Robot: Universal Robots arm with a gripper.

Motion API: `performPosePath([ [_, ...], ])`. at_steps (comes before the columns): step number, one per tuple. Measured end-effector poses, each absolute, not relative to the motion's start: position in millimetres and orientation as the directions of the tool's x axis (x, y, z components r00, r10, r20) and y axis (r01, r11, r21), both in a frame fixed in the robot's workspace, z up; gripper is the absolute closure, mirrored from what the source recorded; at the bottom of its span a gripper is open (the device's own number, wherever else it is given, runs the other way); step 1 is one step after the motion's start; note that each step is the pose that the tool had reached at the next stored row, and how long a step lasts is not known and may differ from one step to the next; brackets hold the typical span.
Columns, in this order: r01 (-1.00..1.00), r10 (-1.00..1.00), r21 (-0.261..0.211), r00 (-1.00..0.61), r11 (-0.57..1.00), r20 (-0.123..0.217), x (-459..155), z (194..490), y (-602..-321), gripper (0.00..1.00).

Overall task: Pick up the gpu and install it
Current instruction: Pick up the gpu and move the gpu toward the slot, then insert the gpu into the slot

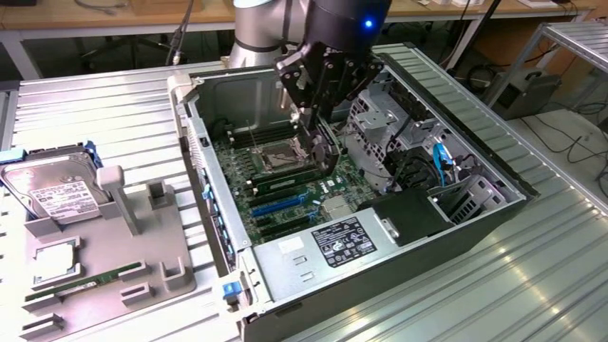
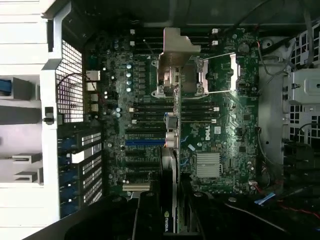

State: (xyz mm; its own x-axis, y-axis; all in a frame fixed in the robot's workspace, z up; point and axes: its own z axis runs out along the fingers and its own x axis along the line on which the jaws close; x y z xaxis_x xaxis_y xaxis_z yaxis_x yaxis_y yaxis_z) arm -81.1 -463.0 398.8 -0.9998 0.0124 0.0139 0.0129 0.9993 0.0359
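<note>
My gripper point(image 1: 318, 117) is down inside the open computer case point(image 1: 204, 153), shut on the gpu point(image 1: 323, 153). The card hangs edge-down over the motherboard point(image 1: 314, 189), close to the CPU socket point(image 1: 285, 151) and the memory slots. In the wrist view the gpu point(image 2: 170, 150) appears edge-on between my fingers point(image 2: 150, 217), its silver bracket point(image 2: 177, 62) at the far end, a logo near my grip. The card's lower edge hangs in the air, not yet at the expansion slots. It does not touch the board.
A grey fixture tray point(image 1: 105, 235) at the exterior view's left carries a hard drive point(image 1: 57, 189), a processor chip point(image 1: 53, 260) and a RAM stick point(image 1: 85, 281). Inside the case, a drive cage point(image 1: 380, 114), black shroud point(image 1: 409, 214) and power supply point(image 1: 342, 242) crowd the card's right.
</note>
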Motion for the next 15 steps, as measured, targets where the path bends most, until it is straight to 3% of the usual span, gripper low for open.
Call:
performPosePath([
  [15,0.013,0.012,0.036,-1.000,0.999,0.016,-73.5,395.8,-463.0,0.74],
])
